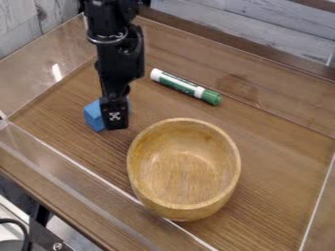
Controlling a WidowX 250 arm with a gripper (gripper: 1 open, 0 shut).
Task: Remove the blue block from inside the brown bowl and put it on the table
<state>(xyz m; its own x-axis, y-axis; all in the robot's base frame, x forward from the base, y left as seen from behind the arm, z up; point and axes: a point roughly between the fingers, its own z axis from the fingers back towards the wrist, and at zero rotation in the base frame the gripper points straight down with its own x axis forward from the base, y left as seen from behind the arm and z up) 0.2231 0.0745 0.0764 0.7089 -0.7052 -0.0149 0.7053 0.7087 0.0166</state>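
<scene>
The blue block [93, 116] rests on the table [262, 108], left of the brown bowl [183, 167] and outside it. The bowl's inside shows only bare wood. My gripper [108, 117] points straight down at the block and stands open. One black finger [117, 114] with a white cross mark is right against the block's right side and hides part of it. The other finger is hidden behind the block and the arm.
A white-and-green marker [183, 85] lies on the table behind the bowl, right of the arm. Low clear acrylic walls [53, 167] edge the tabletop at the front, the left and the right.
</scene>
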